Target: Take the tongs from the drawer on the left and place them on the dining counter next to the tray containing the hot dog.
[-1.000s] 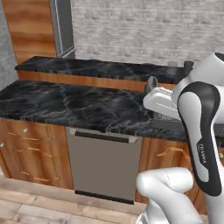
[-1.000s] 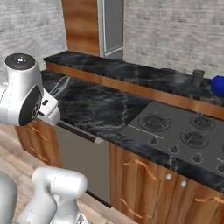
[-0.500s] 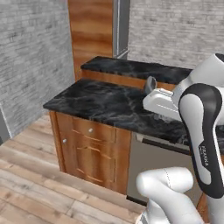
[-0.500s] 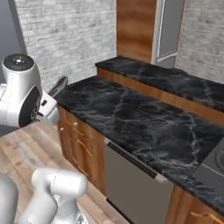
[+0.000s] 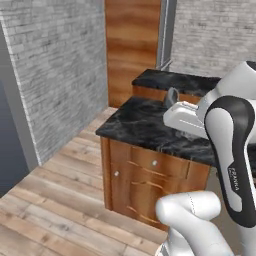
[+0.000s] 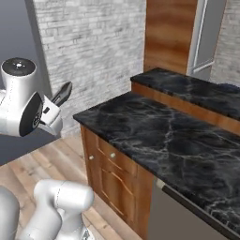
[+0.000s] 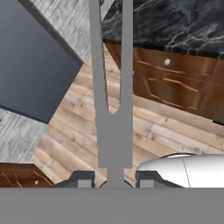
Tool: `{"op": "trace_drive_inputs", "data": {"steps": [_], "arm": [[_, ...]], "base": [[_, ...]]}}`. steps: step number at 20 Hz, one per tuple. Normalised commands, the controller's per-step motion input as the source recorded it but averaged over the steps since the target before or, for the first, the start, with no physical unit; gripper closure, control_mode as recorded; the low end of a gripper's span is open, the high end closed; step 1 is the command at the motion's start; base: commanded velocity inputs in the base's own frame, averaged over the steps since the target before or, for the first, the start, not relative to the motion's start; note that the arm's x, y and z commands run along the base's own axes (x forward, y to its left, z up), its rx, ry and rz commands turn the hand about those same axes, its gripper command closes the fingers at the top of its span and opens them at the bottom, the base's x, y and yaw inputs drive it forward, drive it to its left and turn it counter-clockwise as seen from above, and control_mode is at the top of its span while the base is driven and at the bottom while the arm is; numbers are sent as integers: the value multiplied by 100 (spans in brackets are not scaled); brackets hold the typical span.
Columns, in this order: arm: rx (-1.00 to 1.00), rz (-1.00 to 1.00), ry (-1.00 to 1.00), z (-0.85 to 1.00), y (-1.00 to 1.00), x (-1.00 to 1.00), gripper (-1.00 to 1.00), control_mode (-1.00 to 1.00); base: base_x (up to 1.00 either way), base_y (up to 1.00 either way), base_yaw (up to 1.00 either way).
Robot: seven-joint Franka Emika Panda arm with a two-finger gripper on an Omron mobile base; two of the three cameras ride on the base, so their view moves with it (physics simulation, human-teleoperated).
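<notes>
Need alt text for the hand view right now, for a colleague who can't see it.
Grey metal tongs run up from between the gripper fingers, joined end nearest the hand. Behind them lie a plank floor and a brown drawer under a black marble counter.

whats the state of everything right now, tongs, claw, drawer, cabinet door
tongs: held in the claw, off any surface, arms spread apart
claw: shut on the tongs' joined end
drawer: closed
cabinet door: closed
</notes>
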Motion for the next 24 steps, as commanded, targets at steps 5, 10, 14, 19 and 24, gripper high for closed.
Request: {"op": "trace_drive_inputs", "data": {"steps": [5, 10, 14, 19, 24], "arm": [[0, 0, 0, 0, 0, 0, 100, 100], [0, 0, 0, 0, 0, 0, 100, 100], [0, 0, 0, 0, 0, 0, 100, 100], [0, 0, 0, 0, 0, 0, 100, 100], [0, 0, 0, 0, 0, 0, 100, 100]], "base": [[100, 100, -1], [100, 100, -15], [100, 100, -24], [100, 100, -32], [100, 39, -48]]}}
